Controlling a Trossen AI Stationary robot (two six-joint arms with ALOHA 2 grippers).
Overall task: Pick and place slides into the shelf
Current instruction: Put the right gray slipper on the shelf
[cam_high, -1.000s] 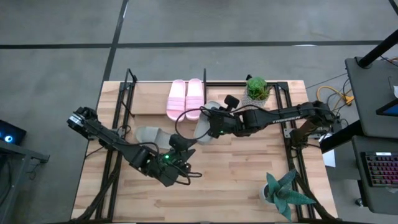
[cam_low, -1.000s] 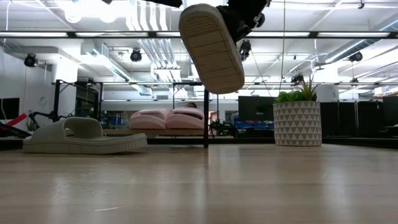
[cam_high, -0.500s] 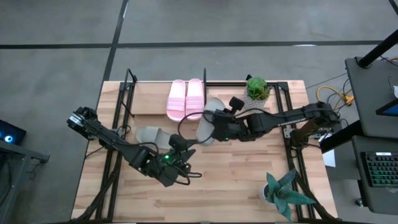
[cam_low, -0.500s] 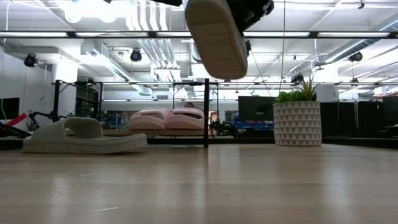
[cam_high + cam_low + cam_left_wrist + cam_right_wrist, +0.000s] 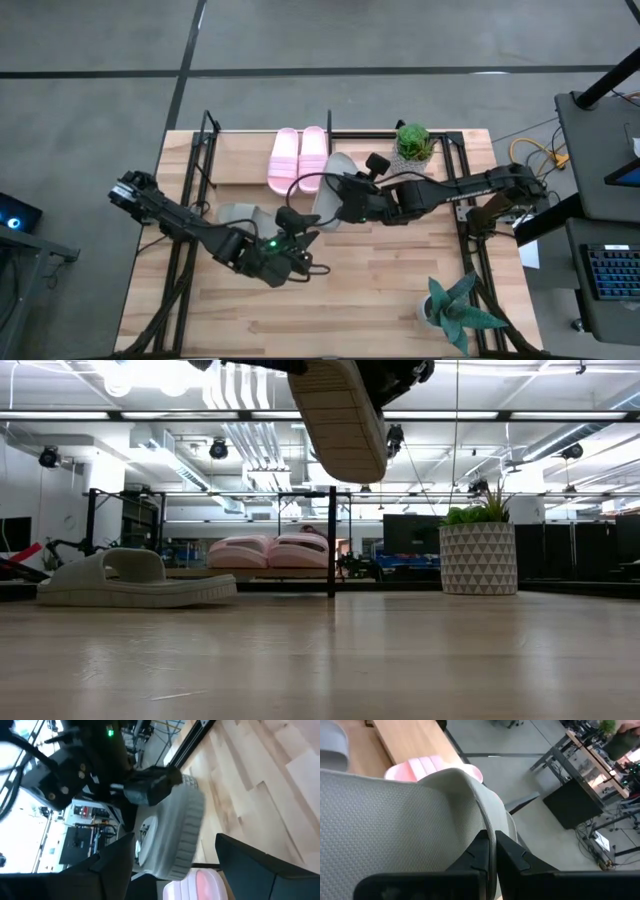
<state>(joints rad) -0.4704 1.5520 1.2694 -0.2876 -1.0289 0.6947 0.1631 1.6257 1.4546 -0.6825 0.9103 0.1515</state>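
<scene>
— Right wrist view: what has the right gripper [image 5: 490,851] got?
— Its fingers are pinched on the strap of a grey-green slide [image 5: 331,187], carried in the air, sole [image 5: 345,415] well clear of the table [image 5: 400,660].
— Which step?
— Carrying it to the shelf [image 5: 240,160], I judge. From the gripper, the two pink slides [image 5: 299,155] lie at about ten o'clock, already shelved.
— Next?
— Probably keeping it up about there while the left gripper comes toward it.
— Left gripper [image 5: 290,222]?
— Parted, holding nothing, near the other grey-green slide [image 5: 240,216] at its nine o'clock.

Two potted plants [image 5: 414,142] [image 5: 459,310]
</scene>
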